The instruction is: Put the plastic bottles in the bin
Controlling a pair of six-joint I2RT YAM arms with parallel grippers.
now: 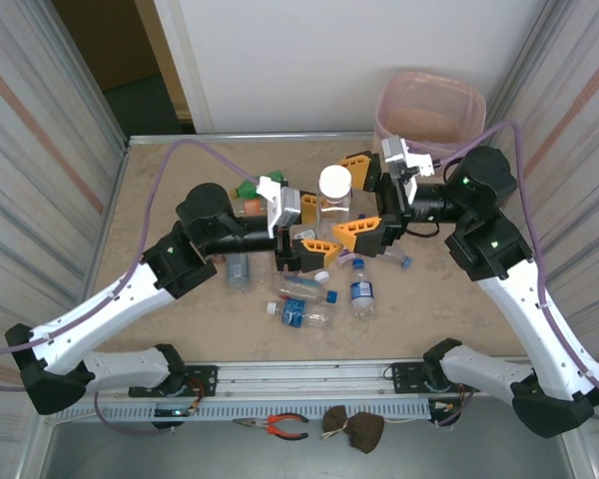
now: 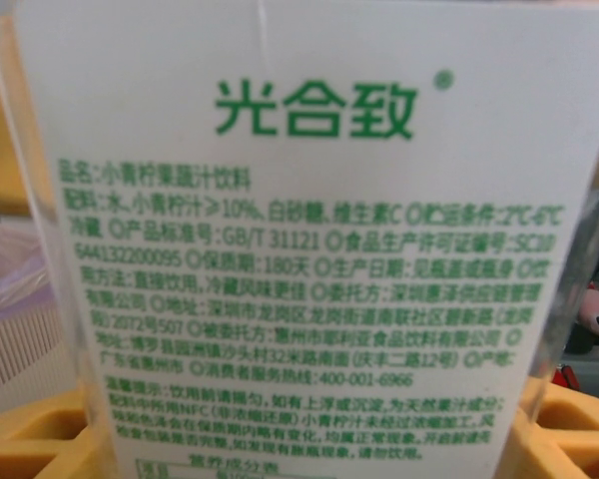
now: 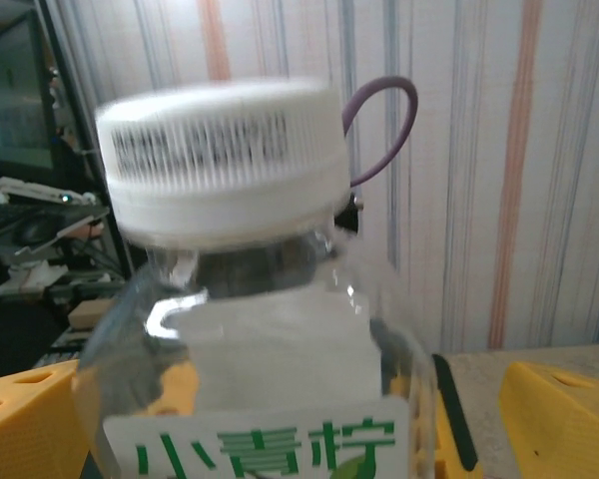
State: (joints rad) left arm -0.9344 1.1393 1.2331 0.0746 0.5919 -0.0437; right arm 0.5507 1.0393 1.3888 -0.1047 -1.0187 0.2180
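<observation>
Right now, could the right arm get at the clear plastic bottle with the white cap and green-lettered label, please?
Probably yes: the right gripper stands open on either side of the clear white-capped plastic bottle, with nothing between. The left gripper grips it from the opposite side, leaving that approach free.

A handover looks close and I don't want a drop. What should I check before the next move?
1. Grip: left hand clamped on white-capped bottle: ok.
2. Receiver: right hand open, bottle between its fingers: ok.
3. Contact: right fingers touching bottle: not ok, gap on one side.
4. Bottle upright, cap on: ok.
5. Path: bin mouth unblocked: ok.
</observation>
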